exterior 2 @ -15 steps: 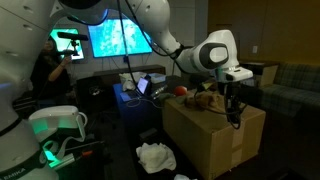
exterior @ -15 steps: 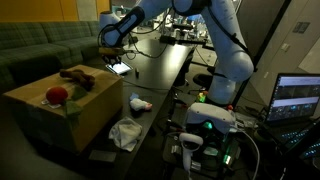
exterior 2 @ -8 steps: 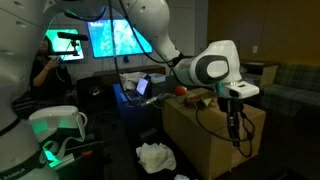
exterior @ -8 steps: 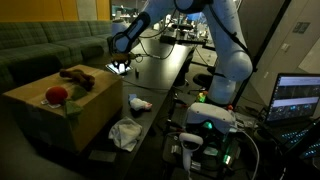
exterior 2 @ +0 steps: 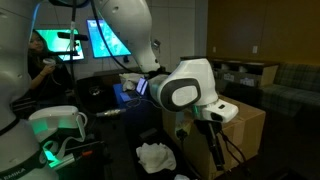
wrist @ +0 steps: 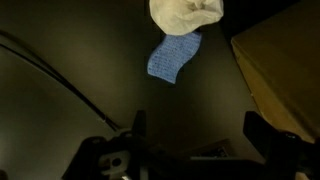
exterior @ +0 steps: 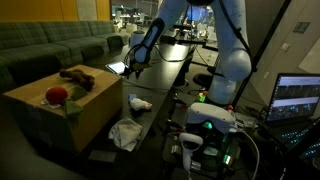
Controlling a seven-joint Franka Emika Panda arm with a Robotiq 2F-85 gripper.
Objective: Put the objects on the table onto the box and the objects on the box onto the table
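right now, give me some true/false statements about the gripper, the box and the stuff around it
1. The gripper is open and empty. True.
2. A red object lies on the box. True.
3. The red object is the only thing on the box. False: a brown object lies there too.
4. The blue cloth lies on the box. False: in the wrist view it lies on a dark surface beside the box, by a white object.
5. The gripper hangs over the box. False: in an exterior view it is off to the box's side, by the table.
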